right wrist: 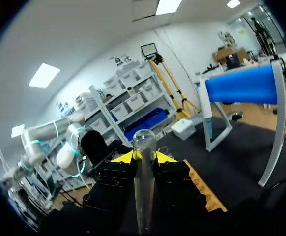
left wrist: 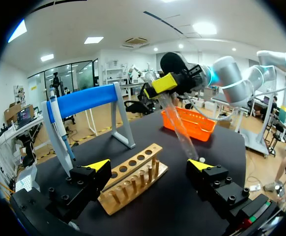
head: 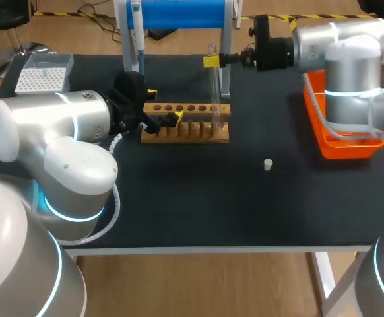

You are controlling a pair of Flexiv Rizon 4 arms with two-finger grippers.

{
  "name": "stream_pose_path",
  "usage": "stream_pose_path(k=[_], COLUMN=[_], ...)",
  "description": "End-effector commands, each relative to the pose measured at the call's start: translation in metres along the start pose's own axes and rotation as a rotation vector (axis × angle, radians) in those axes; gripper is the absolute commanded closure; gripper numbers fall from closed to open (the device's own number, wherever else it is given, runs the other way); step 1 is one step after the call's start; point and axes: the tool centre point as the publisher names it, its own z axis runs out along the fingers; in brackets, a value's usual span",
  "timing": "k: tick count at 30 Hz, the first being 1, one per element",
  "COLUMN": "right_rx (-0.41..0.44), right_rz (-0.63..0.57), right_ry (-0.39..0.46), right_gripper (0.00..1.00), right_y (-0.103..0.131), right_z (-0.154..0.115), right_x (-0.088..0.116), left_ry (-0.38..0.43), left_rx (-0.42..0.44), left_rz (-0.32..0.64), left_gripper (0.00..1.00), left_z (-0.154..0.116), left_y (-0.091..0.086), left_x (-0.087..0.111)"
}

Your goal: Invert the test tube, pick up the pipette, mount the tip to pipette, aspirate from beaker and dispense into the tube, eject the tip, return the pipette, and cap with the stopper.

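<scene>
A clear test tube point(head: 214, 92) hangs roughly upright over the right end of the wooden rack point(head: 187, 123), and my right gripper point(head: 212, 61) is shut on its upper part. In the right wrist view the tube point(right wrist: 144, 187) is pinched between the yellow tips of the right gripper point(right wrist: 144, 156). My left gripper point(head: 160, 117) stands open at the rack's left end; in its own view the left gripper point(left wrist: 148, 164) frames the rack point(left wrist: 133, 176), with the tilted tube point(left wrist: 181, 132) ahead. The pipette point(head: 136, 33) hangs on the blue stand point(head: 179, 13). A small white stopper point(head: 268, 164) lies on the mat.
A white tip box point(head: 43, 72) sits at the back left. An orange tray point(head: 340, 132) stands at the right under my right arm. The dark mat in front of the rack holds only the stopper.
</scene>
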Motion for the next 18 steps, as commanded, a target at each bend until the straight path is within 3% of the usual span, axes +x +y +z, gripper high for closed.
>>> stream_pose_path(k=[1,12,18], right_rx=[0.026,0.026,0.026], right_rz=[0.742,0.742,0.726], right_ry=[-0.098,-0.098,0.032], right_gripper=[1.00,1.00,1.00], right_y=[0.0022,0.0022,-0.0075], right_z=[0.0003,0.0003,0.0009], right_x=[-0.0004,-0.0004,-0.0036], left_ry=[0.006,0.006,0.006], left_rx=[-0.003,-0.003,-0.003], left_rz=[-0.001,-0.001,-0.001], left_gripper=[0.00,0.00,0.00], left_z=[-0.0002,-0.0002,-0.0002], left_y=[-0.0006,-0.0006,-0.0006], left_x=[-0.0013,-0.0013,-0.0013])
